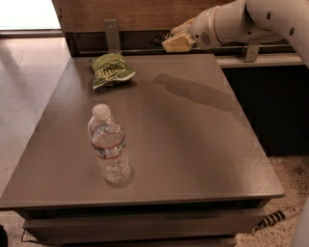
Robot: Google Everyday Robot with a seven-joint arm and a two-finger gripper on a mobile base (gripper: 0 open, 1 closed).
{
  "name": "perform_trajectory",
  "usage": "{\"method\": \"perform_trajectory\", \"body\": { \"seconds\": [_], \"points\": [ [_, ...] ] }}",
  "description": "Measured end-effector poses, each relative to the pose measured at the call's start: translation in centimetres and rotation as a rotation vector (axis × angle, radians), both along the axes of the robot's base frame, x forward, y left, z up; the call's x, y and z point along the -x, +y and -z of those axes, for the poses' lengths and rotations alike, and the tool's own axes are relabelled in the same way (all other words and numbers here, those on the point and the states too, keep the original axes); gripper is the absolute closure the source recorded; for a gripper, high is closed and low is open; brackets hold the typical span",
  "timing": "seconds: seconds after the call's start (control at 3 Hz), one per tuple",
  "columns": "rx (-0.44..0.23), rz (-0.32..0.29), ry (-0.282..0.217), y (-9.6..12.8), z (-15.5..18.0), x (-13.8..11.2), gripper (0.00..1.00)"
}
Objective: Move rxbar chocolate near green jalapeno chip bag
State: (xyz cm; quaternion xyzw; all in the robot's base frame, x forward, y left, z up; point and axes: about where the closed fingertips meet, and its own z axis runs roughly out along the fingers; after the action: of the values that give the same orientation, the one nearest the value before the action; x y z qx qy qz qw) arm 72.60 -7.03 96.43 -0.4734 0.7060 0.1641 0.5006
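at the upper middle of the frame the rxbar chocolate [158, 39] is seen clamped in the gripper [170, 43] above the far edge of the table [193, 144], and should be carried left and laid just beside, not on, the green jalapeno chip bag [112, 70].

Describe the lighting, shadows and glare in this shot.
Camera view: an overexposed daylight patch washes out the top left; the hand, above the far edge of the table, and its arm cast a long dark shadow across the tabletop; the water bottle drops only a small shadow at its base.
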Motion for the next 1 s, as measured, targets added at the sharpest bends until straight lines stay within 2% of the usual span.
{"method": "perform_trajectory", "body": {
  "seconds": [0.33,0.67,1.0],
  "points": [
    [-0.052,-0.019,0.053,3.0,2.9,-3.6,1.00],
    [-0.050,0.011,0.080,3.4,4.4,-4.8,1.00],
    [-0.042,0.068,0.092,2.3,5.3,-4.8,1.00]
  ]
}}
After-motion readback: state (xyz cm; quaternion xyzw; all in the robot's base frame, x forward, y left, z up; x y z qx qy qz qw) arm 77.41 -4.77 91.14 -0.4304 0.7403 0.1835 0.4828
